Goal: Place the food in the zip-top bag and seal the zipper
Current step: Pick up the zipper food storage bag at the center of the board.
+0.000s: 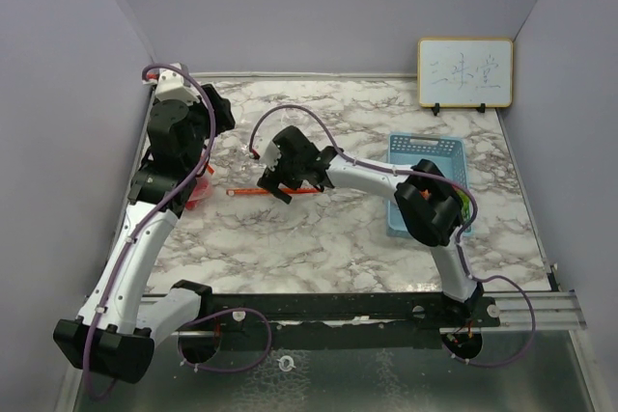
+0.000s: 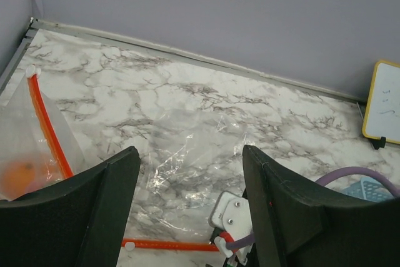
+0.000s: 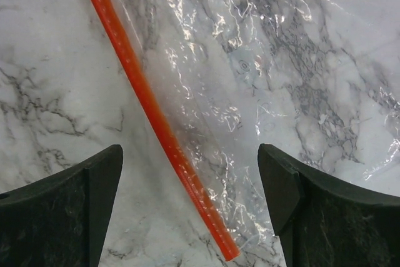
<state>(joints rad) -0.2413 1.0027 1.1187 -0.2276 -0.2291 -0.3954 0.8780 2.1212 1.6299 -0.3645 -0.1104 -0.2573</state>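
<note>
At far left, over the marble table [image 1: 319, 238]: left gripper [image 2: 189, 154] spread wide, holding nothing, hovering above the zip-top bag [image 2: 206, 132]. Just left of its fingers, one orange piece of the food [image 2: 22, 176], already inside the clear film, beside a raised run of the orange zipper [image 2: 47, 120]. Cannot tell whether pressed closed or gaping along that run. Judged as the sealing step, or close to it.

Bring the left fingers down on that raised end first and pin it, keeping the fruit well back from the track.

Moving rightward, the zipper of a second, empty bag lying flat on the marble, with the right gripper [image 3: 189, 151] directly above, likewise parted wide and empty. Lower straight, straddle the strip rather than the slack film, and pinch firmly. Then draw along the strip without lifting. Go slowly: thin, slippery plastic, likely to bunch or skid. Check for wrinkles under the strip before closing.

Further right, light-blue basket [image 1: 430, 147], partly hidden by the right arm [image 1: 372, 173]. Remaining contents impossible to make out, so confirm nothing left behind before sealing fully.
</note>
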